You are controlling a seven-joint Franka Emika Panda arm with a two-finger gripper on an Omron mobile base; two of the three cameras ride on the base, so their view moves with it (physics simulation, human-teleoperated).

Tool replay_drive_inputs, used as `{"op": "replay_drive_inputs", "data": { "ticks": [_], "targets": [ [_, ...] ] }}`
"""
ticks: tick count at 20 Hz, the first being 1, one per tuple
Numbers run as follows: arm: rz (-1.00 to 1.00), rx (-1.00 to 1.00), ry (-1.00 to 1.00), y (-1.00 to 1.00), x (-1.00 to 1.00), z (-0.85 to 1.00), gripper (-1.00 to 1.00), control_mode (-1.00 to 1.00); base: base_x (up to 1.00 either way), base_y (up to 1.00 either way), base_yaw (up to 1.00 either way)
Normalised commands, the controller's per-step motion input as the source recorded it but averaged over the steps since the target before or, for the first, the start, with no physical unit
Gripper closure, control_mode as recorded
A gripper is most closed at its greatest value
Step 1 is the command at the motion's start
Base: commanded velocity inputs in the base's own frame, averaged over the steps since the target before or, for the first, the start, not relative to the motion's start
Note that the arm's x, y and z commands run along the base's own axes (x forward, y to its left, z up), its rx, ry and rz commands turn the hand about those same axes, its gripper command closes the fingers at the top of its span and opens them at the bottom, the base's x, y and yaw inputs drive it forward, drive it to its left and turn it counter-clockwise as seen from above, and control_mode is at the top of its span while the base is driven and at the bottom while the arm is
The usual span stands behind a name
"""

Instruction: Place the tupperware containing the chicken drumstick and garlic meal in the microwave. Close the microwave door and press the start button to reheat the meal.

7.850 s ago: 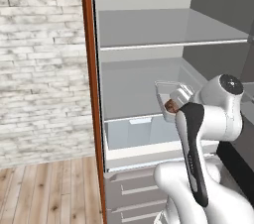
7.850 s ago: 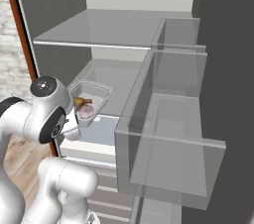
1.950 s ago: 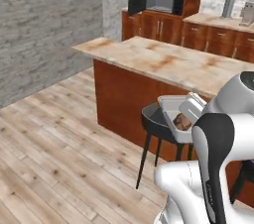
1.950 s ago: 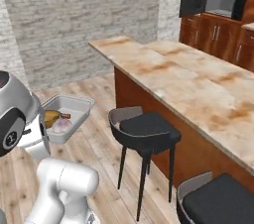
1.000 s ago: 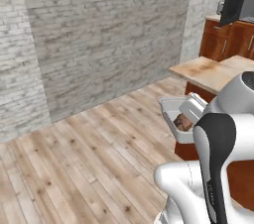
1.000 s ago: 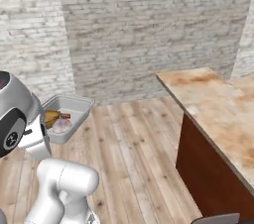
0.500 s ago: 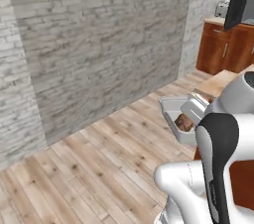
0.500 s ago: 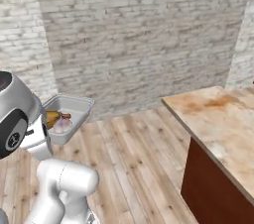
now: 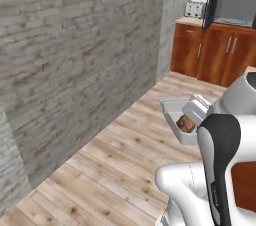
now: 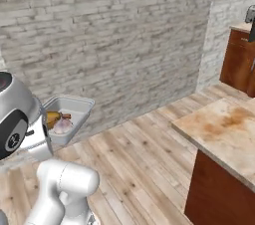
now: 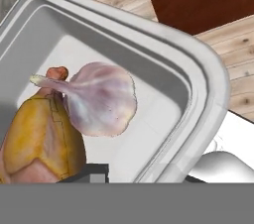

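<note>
The tupperware (image 9: 174, 108) hangs in the air in front of the arm, level, with my gripper (image 11: 99, 173) shut on its near wall. In the hand view a golden-brown chicken drumstick (image 11: 38, 139) lies beside a pale garlic bulb (image 11: 102, 100) on the white floor of the tupperware (image 11: 198, 86). From the right base view, the tupperware (image 10: 74, 107) sits just right of the arm's wrist. Far off at the top right, the black microwave (image 9: 234, 10) stands on a wooden cabinet, its grey inside showing and its door (image 9: 208, 11) swung open to the left.
A grey brick wall (image 9: 75, 55) runs close along the left. Wooden floor (image 9: 125, 155) stretches ahead to brown cabinets (image 9: 210, 55). A silver toaster (image 9: 192, 8) stands left of the microwave. A beige-topped island counter (image 10: 224, 129) juts in at the right.
The whole picture has shifted as the base turns and drives: the brick wall slides left and the cabinets with the microwave come nearer. The tupperware stays in the same grip before the arm.
</note>
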Motion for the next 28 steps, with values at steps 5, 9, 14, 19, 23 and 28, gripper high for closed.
{"op": "replay_drive_inputs", "data": {
  "ticks": [5,9,14,19,23,28],
  "targets": [
    [0.0,0.0,0.0,0.0,0.0,0.0,1.0,1.0,1.0,0.33,-0.46],
    [0.0,0.0,0.0,0.0,0.0,0.0,1.0,1.0,1.0,0.24,-0.45],
    [0.0,0.0,0.0,0.0,0.0,0.0,1.0,1.0,1.0,0.11,-0.47],
    [0.0,0.0,0.0,0.0,0.0,0.0,1.0,1.0,1.0,0.04,-0.48],
    [0.0,0.0,0.0,0.0,0.0,0.0,1.0,1.0,1.0,0.1,-0.42],
    [0.0,0.0,0.0,0.0,0.0,0.0,1.0,1.0,1.0,0.09,-0.37]
  ]
}}
